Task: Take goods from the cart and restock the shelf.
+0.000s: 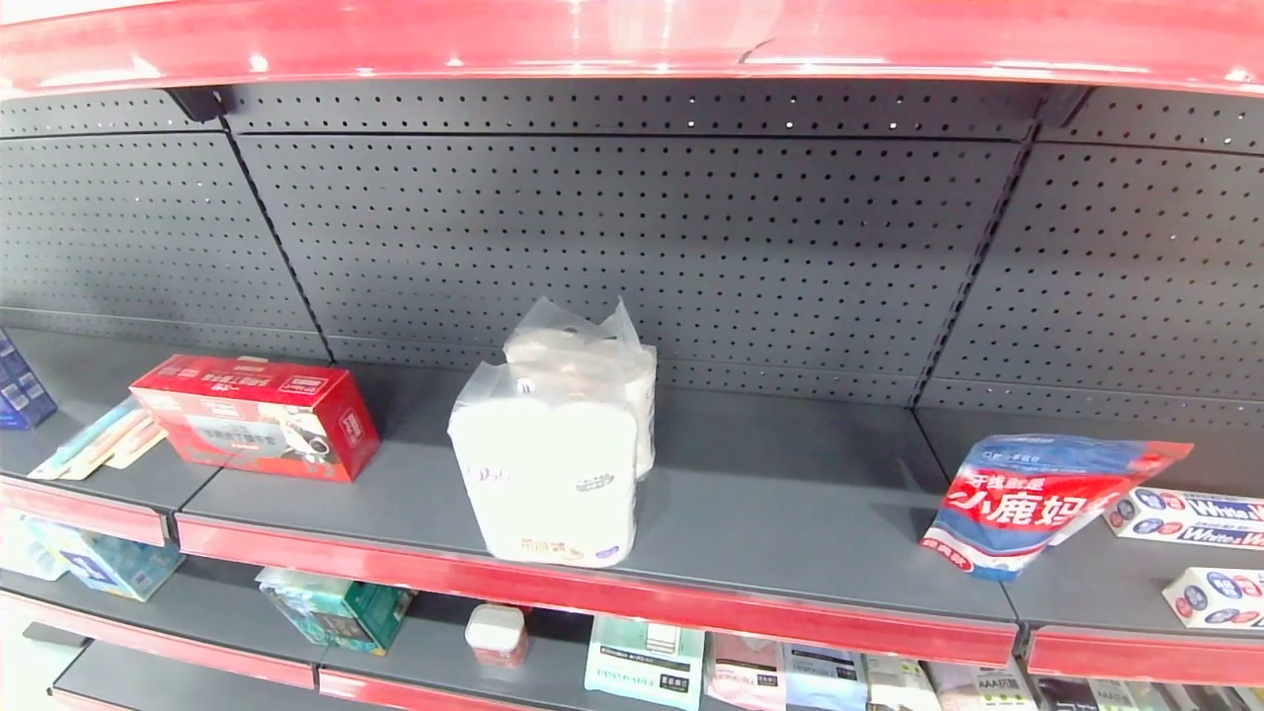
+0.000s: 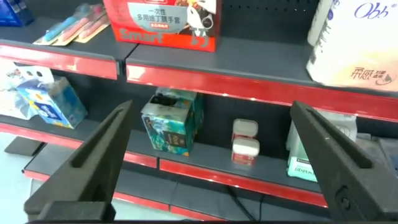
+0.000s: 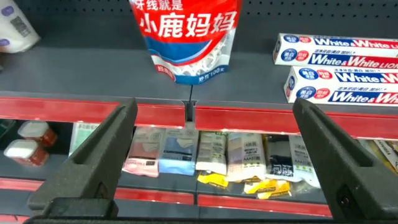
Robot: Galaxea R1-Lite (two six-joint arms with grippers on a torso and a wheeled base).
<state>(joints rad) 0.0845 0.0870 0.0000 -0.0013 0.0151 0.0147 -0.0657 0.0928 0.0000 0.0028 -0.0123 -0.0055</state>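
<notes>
A dark shelf [image 1: 770,513] with a red front edge carries the goods. In the middle stands a white pack of paper rolls [image 1: 553,464] in clear wrap, seen too in the left wrist view [image 2: 357,43]. A red box [image 1: 257,417] lies to its left [image 2: 165,22]. A blue and red pouch [image 1: 1037,499] leans at the right [image 3: 186,37]. My left gripper [image 2: 211,162] is open in front of the lower shelf, with nothing between its fingers. My right gripper [image 3: 214,162] is open too, facing the shelf edge below the pouch.
Toothpaste boxes [image 3: 339,71] lie right of the pouch. Toothbrush packs [image 1: 94,439] lie at the far left. The lower shelf holds a green tissue box [image 2: 171,121], small white containers [image 2: 244,142] and a row of flat packets [image 3: 217,152]. Bare shelf lies between paper rolls and pouch.
</notes>
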